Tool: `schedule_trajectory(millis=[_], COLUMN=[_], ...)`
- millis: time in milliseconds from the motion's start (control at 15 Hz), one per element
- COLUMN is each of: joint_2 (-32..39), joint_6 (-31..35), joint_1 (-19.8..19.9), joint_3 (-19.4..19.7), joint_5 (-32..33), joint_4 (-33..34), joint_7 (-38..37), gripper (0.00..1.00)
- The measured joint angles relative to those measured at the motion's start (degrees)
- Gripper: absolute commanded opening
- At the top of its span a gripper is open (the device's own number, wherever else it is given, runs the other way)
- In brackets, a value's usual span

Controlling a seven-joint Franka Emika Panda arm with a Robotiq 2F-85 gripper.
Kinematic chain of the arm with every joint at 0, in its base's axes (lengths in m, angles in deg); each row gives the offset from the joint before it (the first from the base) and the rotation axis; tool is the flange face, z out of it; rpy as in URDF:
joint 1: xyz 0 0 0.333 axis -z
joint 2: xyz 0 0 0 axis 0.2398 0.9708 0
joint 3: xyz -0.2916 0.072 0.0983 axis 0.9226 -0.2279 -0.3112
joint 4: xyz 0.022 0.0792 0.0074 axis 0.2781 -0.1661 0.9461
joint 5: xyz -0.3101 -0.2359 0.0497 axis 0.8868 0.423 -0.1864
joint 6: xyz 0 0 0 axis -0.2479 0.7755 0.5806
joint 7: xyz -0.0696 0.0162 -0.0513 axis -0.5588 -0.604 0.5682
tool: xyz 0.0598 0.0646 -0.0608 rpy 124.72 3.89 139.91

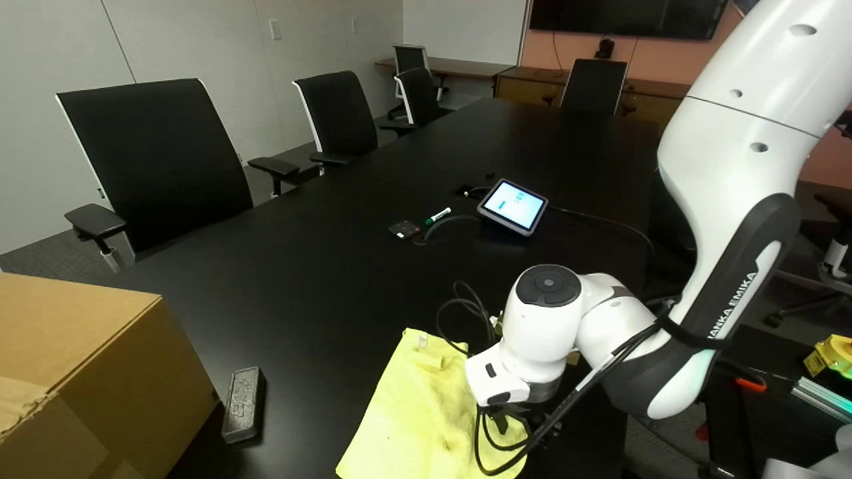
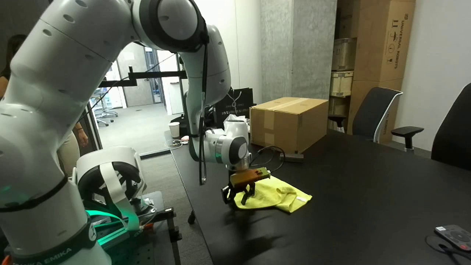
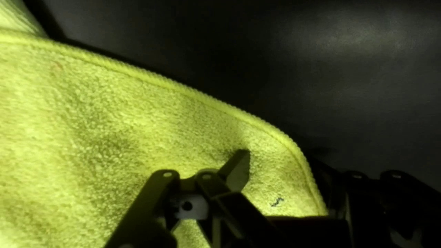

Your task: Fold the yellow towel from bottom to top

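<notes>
The yellow towel (image 1: 406,426) lies on the black table, slightly rumpled, with a folded corner near its white tag. It also shows in an exterior view (image 2: 266,195) and in the wrist view (image 3: 137,103). My gripper (image 3: 280,165) is open at one rounded corner of the towel. In the wrist view, one finger is over the towel and touches or nearly touches it. The other finger is dark and lies past the towel's stitched edge, over the table. The gripper also shows in an exterior view (image 2: 236,197), pointing down. Nothing is clamped between the fingers.
A large cardboard box (image 1: 140,386) and a dark eraser (image 1: 243,404) stand beside the towel. A tablet (image 1: 512,206), a green marker (image 1: 438,216) and a small remote-like device (image 1: 403,229) lie farther along the table. Black cables (image 1: 466,303) loop near the wrist.
</notes>
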Motion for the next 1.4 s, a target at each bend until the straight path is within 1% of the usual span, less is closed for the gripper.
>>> schedule_trajectory(millis=[200, 267, 600, 800, 1067, 1400], joint_2=[-0.33, -0.52, -2.31, -3.96, -5.16, -4.49], joint_6=[-0.74, -1.31, -6.85, -10.98, -17.51, -25.11], joint_1=[-0.02, -0.06, -0.96, -1.77, -3.45, -7.51], joint_3=[0.0, 0.02, 0.17, 0.13, -0.04, -0.1], joint_5=[-1.37, -1.7, -4.24, -5.51, -5.69, -5.69], joint_4=[0.06, 0.06, 0.63, 2.03, 6.38, 16.38], joint_7=[-0.07, -0.22, -0.74, -0.75, -0.74, -0.68], gripper=[0.04, 0.08, 0.08, 0.08, 0.08, 0.07])
